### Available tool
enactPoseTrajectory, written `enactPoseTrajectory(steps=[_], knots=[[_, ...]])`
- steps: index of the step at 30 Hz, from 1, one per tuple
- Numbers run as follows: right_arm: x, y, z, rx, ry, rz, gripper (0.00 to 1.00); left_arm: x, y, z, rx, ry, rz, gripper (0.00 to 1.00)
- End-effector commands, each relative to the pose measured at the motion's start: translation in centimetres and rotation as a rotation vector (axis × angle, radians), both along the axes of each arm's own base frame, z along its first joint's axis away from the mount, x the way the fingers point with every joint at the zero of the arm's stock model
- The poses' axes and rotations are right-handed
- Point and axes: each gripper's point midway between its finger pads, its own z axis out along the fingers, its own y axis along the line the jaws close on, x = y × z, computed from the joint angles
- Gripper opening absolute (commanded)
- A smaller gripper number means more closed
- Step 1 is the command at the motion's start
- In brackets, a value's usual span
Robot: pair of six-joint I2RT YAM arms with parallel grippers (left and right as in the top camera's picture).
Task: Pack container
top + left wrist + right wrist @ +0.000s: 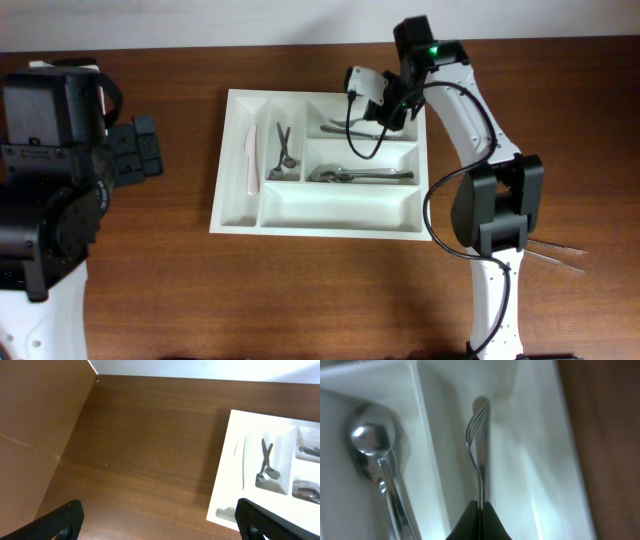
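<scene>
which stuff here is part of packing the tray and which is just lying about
Job: container, fork in the shut right tool, spoons, white knife, small crossed fork and spoon, thin metal pieces beside the right arm.
Lying about: brown panel only; left tool open, idle.

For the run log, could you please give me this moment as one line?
right gripper: shut on fork | fork: in tray | left gripper: open, beside tray

Brown table [300, 290]: white tray [340, 206], loose utensils [556, 257]
</scene>
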Motion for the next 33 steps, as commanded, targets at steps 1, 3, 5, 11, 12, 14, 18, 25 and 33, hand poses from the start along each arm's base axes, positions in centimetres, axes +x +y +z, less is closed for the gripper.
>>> enactPoseTrajectory(steps=[1, 3, 5, 11, 12, 14, 18, 25, 33], knots=[[-0.2, 0.3, -1.1, 0.02, 0.001, 0.007, 0.04, -0.2, 0.4, 0.5, 0.012, -0.014, 0.01, 0.99], [0.2, 0.3, -1.1, 0.028, -0.002, -0.02, 0.26, -0.2, 0.4, 0.5, 0.012, -0.014, 0.01, 0.99], [0.8, 0.3, -0.4, 0.043, -0.006, -0.067, 0.62, -0.2, 0.4, 0.5, 0.012, -0.014, 0.01, 0.99], [3.3, -1.7, 3.9, 0.109, 0.048, -0.418, 0.74, -0.2, 0.4, 0.5, 0.012, -0.014, 0.01, 0.99], [3.6, -3.3, 5.3, 0.118, 0.089, -0.563, 0.81, -0.2, 0.4, 0.5, 0.012, -0.014, 0.01, 0.99], [3.3, -5.8, 6.9, 0.106, 0.137, -0.725, 0.91, -0.2, 0.4, 0.5, 0.012, -0.014, 0.01, 0.99], [1.6, -10.6, 9.8, 0.081, 0.193, -0.865, 0.99, -0.2, 0.4, 0.5, 0.012, -0.014, 0.01, 0.99], [0.3, -18.0, 11.6, 0.147, 0.29, -1.186, 0.99, -0.2, 0.4, 0.5, 0.012, -0.014, 0.01, 0.99], [-5.7, -23.3, 17.0, 0.085, 0.27, -1.336, 0.99, -0.2, 0.4, 0.5, 0.012, -0.014, 0.01, 0.99]])
